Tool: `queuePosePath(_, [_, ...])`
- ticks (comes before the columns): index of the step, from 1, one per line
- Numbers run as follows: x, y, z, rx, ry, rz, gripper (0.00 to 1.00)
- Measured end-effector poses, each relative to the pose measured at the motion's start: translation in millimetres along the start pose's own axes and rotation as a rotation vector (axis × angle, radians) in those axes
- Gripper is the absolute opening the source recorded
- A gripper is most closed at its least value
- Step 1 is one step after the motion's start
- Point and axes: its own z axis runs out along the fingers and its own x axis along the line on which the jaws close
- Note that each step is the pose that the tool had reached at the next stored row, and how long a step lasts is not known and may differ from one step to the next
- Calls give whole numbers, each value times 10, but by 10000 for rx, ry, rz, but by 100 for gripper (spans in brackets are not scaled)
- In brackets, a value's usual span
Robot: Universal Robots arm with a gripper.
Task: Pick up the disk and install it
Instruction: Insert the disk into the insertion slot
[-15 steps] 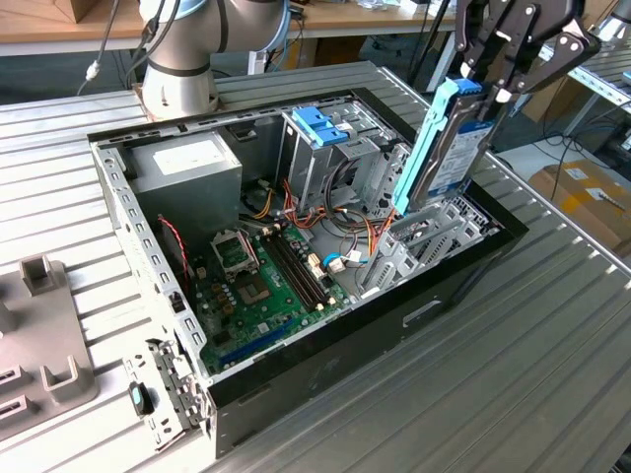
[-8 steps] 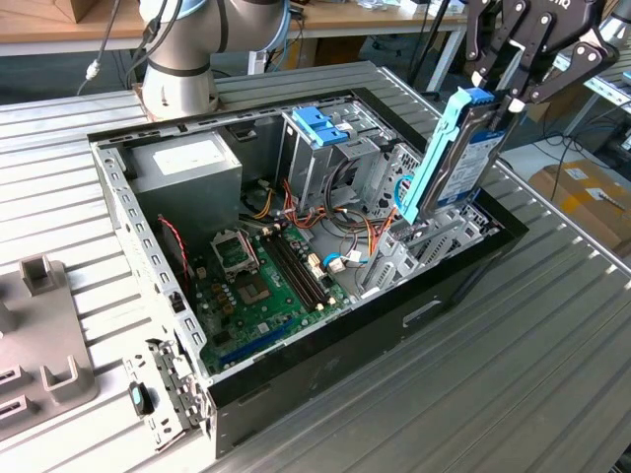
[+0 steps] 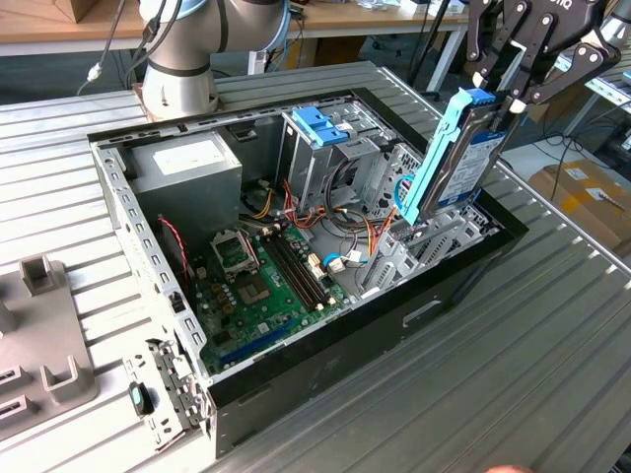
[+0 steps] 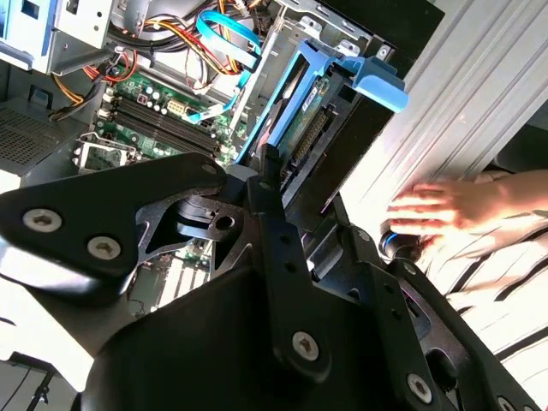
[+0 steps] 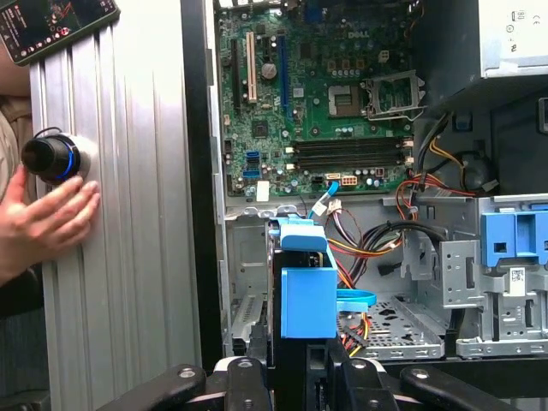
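Note:
The disk [image 3: 461, 163] is a dark flat drive with bright blue side rails. It stands steeply tilted over the end of the open computer case [image 3: 296, 379] at the exterior view's right. Its lower end hovers just above the metal drive bay [image 3: 434, 241] there. My gripper [image 3: 501, 94] is shut on the disk's upper end, with black fingers on both faces. In the second wrist view the disk [image 4: 318, 116] runs out from my gripper [image 4: 278, 184] toward the case. The first wrist view looks along the disk's blue rail end [image 5: 306, 291], which is in my gripper [image 5: 295, 372].
Inside the case are a green motherboard [image 3: 258, 286], a power supply [image 3: 187, 163], a tall metal cage with a blue latch [image 3: 320, 123] and loose cables [image 3: 340, 261]. A person's hand [image 5: 43, 223] rests by a round knob [image 5: 51, 157] on the ribbed table. A grey fixture [image 3: 39, 335] lies at the exterior view's left.

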Motion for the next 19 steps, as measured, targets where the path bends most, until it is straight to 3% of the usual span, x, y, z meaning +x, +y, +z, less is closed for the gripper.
queuePosePath(6, [1, 0, 3, 0, 0, 0, 35])
queuePosePath(14, [-10, -7, 184, 0, 2, -1, 35])
queuePosePath(19, [-18, -6, 223, 1, 3, -24, 35])
